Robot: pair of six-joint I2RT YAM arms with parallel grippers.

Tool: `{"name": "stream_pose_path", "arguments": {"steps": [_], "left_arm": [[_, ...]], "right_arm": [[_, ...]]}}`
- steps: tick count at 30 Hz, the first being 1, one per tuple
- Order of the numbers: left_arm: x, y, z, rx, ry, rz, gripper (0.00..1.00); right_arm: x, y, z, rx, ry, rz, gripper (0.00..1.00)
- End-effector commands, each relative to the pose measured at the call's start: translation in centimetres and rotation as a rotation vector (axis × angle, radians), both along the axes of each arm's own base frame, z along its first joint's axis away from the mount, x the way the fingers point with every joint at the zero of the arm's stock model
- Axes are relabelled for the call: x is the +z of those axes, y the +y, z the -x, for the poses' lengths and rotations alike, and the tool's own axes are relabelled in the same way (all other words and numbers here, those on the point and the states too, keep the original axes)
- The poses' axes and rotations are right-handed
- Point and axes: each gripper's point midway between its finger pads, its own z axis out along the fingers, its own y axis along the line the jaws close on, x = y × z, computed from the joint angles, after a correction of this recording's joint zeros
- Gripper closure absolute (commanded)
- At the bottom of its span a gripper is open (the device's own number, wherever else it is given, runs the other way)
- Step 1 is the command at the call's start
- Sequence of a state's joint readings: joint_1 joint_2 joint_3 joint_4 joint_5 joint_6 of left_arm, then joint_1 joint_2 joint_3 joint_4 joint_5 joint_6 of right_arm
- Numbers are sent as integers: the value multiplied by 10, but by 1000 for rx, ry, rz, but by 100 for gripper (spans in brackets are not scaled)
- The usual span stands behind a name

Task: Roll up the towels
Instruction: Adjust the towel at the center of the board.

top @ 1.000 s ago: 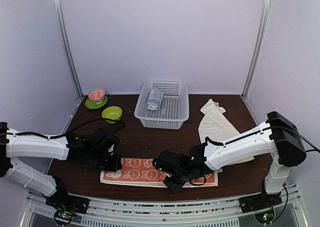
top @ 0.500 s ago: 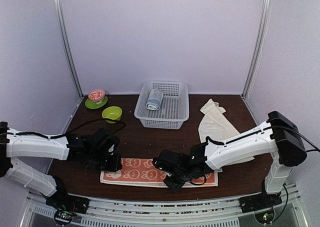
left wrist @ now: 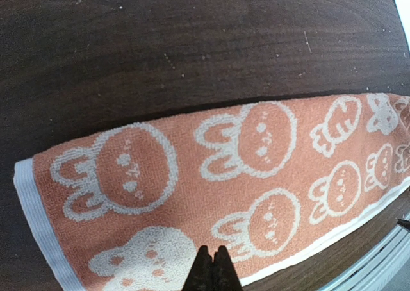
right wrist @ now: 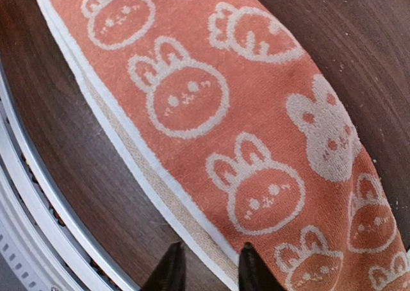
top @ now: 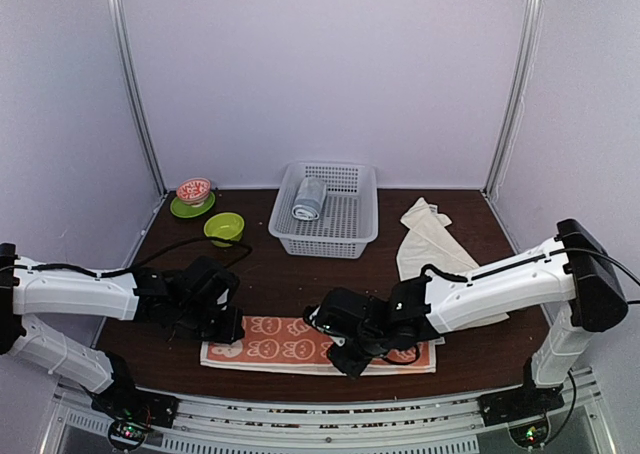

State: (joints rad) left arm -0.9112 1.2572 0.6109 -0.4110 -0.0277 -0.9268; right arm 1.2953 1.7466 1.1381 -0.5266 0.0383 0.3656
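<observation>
The salmon-orange towel (top: 290,345) with white bunny prints lies folded flat along the table's near edge; it fills the left wrist view (left wrist: 211,175) and the right wrist view (right wrist: 243,131). My left gripper (top: 228,330) is shut and empty over the towel's left end (left wrist: 214,266). My right gripper (top: 350,359) is open, its fingers straddling the towel's near white-bordered edge (right wrist: 208,265). The cream-white towel (top: 432,244) lies crumpled at the right, partly under my right arm.
A white basket (top: 352,236) at the back centre holds a grey-blue rolled towel (top: 309,199). A green bowl (top: 224,227) and a red patterned bowl on a green plate (top: 193,196) stand at the back left. The metal rail (top: 300,419) runs along the near edge.
My right arm has swung slightly, its elbow moving right and the gripper rising a little above the towel's near edge. The left arm and the towel have not moved.
</observation>
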Motion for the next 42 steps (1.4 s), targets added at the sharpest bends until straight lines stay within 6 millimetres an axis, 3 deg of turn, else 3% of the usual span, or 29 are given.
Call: {"name": "stream_pose_path", "arguments": {"steps": [1,7,27,31,42], "left_arm": [[1,-3,-4,9,-19,19,100],[0,-2,-3,8,-17,13,100],[0,-1,-3,7,-14,2,100],[0,-2,-3,5,-14,1,100],[2,-2,-5,7,-22,-1,100]], "right_arm": [[-16,-2,-1,29,-11,46,63],[-26,-1,-2,62,-21,86,64],[-38,-9,-13,7,-44,134,91],[-38,-10,-13,6,-39,133,100],[7,-2,-6,17,-25,16,100]]}}
